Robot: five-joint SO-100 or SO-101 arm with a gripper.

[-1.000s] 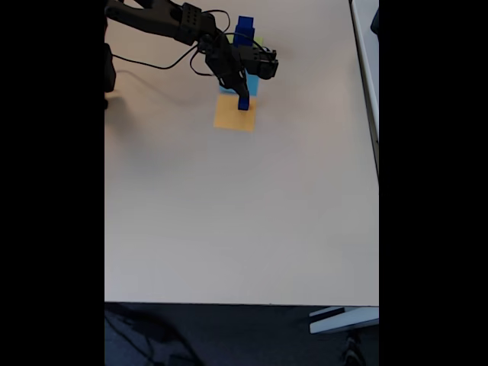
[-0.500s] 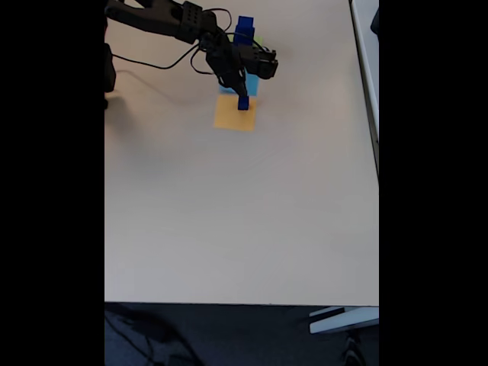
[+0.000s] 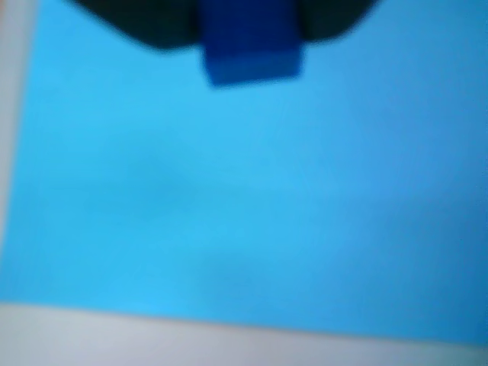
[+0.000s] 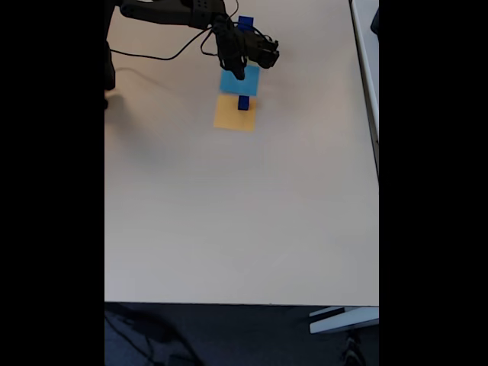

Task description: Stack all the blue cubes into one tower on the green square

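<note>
My black two-finger gripper point(image 4: 239, 72) hangs over the flat light-blue paper square point(image 4: 241, 82) near the far end of the pale beige table point(image 4: 229, 213), seen here in the fixed view, the arm reaching in from the upper left with its black cable trailing across the tabletop. In the wrist view the gripper point(image 3: 250, 23) is clenched on a small dark blue solid cube point(image 3: 252, 57), which sits tight between my two dark fingers point(image 3: 152, 23) at the top edge of a blurred picture, with the light-blue paper square point(image 3: 229, 191) spread beneath it and strips of table point(image 3: 229, 347) along the left and bottom. A second dark blue cube point(image 4: 243, 103) stands on the flat orange paper square point(image 4: 229, 116), close to the edge that meets the light-blue one, just in front of my gripper and apart from it. Behind the gripper, at the far edge of the table, the top of a stack of dark blue cubes point(image 4: 245, 22) rises above the arm; its base is hidden by the gripper
</note>
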